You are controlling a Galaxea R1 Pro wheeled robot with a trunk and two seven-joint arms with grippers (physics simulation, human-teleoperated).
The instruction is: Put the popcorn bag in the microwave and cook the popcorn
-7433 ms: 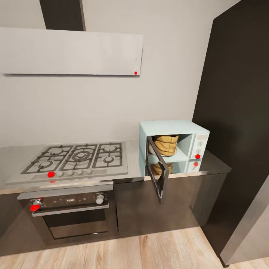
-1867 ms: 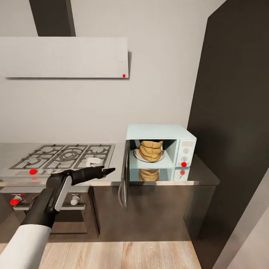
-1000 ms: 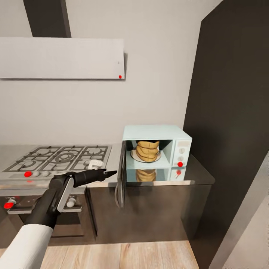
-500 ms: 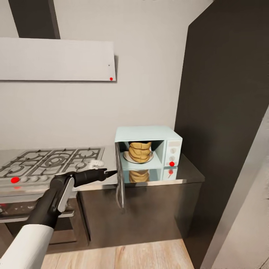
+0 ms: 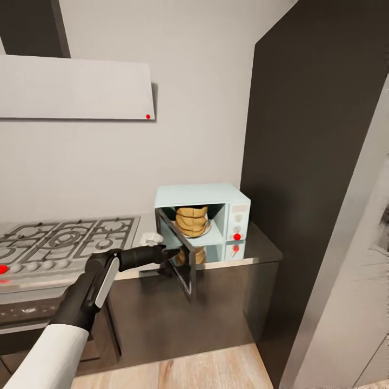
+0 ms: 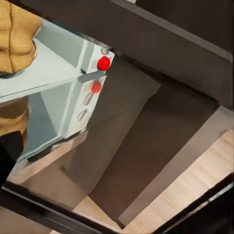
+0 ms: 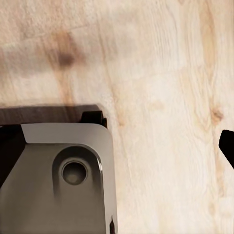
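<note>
Your popcorn bag point(image 5: 191, 221) already sits inside the microwave point(image 5: 201, 216) on its pale plate, and the microwave stands on the worktop point(image 5: 258, 249) beside the tall dark cabinet point(image 5: 313, 162), so what is left is shutting the door and starting the heat. The door point(image 5: 178, 257) hangs partly open, swung out over the worktop edge, and your left pincer point(image 5: 168, 252) is right at its outer face, its dark tips pinching nothing that you can see; the tips are spread apart. From the left wrist camera you see the bag point(image 6: 14, 36), the control strip and the red button point(image 6: 103, 63). Of the right pincer you see both dark tips at opposite edges of the view, so it is spread open. The main risk is the push: a small light box like this may slide or turn on the glossy slab instead of latching, if you press off the door's free edge. A glancing push could also let the tips slip past the door rim and into the cavity, knocking the bag off its plate. Keep clear of the gas hob point(image 5: 65, 240) with the elbow
</note>
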